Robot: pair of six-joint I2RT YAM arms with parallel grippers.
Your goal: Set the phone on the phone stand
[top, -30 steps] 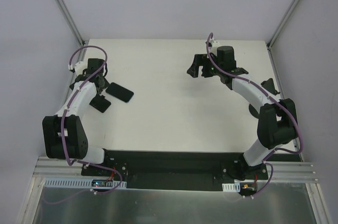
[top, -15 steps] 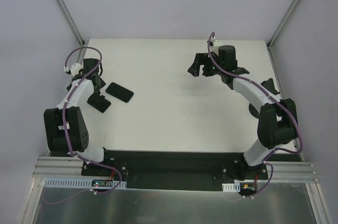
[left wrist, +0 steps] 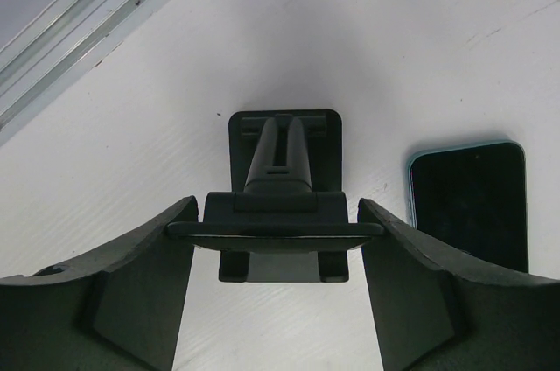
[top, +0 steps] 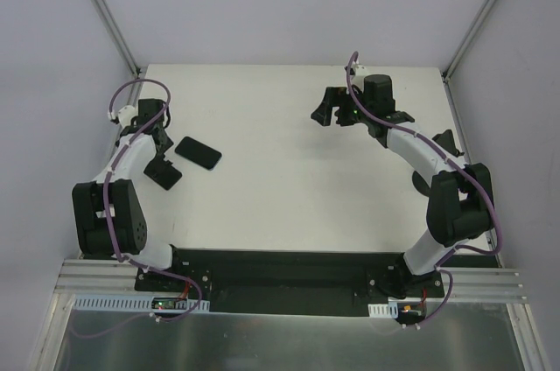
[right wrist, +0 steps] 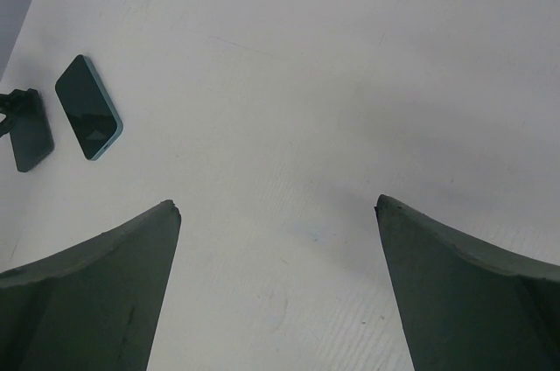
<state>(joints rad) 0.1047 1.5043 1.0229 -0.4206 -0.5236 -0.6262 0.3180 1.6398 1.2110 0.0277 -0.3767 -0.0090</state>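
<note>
The phone (top: 198, 152), a flat black slab with a pale teal edge, lies on the white table at the left. It also shows in the left wrist view (left wrist: 471, 209) and the right wrist view (right wrist: 87, 107). The black phone stand (top: 164, 173) stands just left of it, apart from it. My left gripper (top: 158, 150) is over the stand. In the left wrist view my left gripper (left wrist: 277, 213) has both fingers against the ends of the phone stand's holder plate (left wrist: 276, 233), above its stem and base. My right gripper (top: 325, 108) is open and empty, just right of the table's middle, toward the back; in the right wrist view my right gripper (right wrist: 277, 205) has only table between its fingers.
White walls and metal frame posts (top: 105, 12) enclose the table. The table's left edge rail (left wrist: 79, 30) runs close behind the stand. A small black piece (top: 448, 139) sits by the right arm near the right edge.
My left gripper has closed on the stand; the left arm has moved only a little. The phone and the right arm have not moved.
</note>
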